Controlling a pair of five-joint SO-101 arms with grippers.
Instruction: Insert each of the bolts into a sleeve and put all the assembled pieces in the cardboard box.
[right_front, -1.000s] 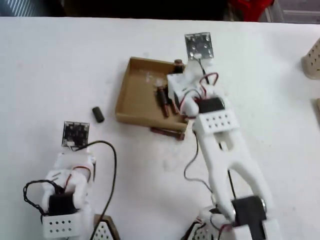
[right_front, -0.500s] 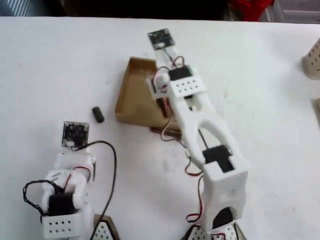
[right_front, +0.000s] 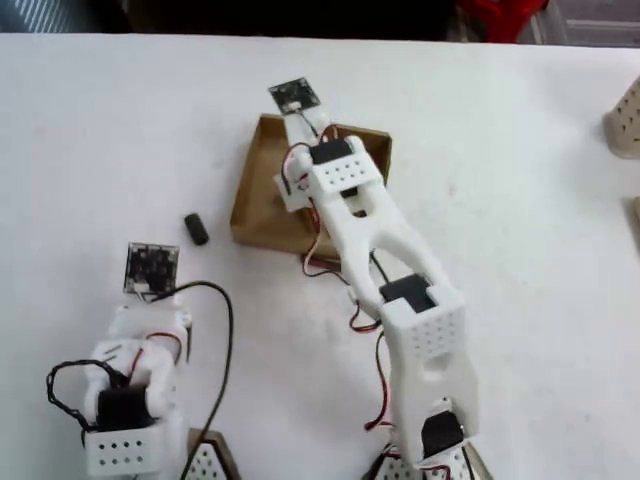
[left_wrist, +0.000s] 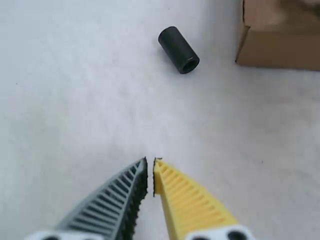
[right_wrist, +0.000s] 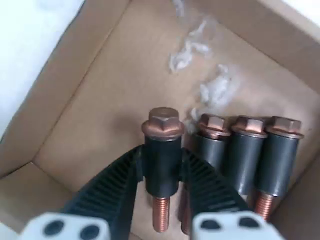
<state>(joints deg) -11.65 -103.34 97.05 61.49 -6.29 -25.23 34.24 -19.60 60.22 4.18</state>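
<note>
My right gripper (right_wrist: 161, 161) is shut on an assembled piece (right_wrist: 161, 150), a copper bolt in a black sleeve, held over the floor of the cardboard box (right_wrist: 95, 115). Three more assembled pieces (right_wrist: 245, 150) lie side by side in the box right beside it. From above, the right arm (right_front: 345, 200) stretches over the box (right_front: 255, 190) and hides its contents. A loose black sleeve (right_front: 196, 228) (left_wrist: 178, 50) lies on the white table left of the box. My left gripper (left_wrist: 150, 162) is shut and empty, low over the table short of that sleeve, with the left arm (right_front: 135, 370) at the near left.
White fluff (right_wrist: 200, 65) lies on the box floor. A corner of the box (left_wrist: 280, 45) shows beyond the loose sleeve. A beige perforated block (right_front: 625, 120) stands at the table's right edge. Open white table surrounds the box.
The right arm has swung left from the box's right rim to above the box's middle, carrying the piece. The left arm has not moved.
</note>
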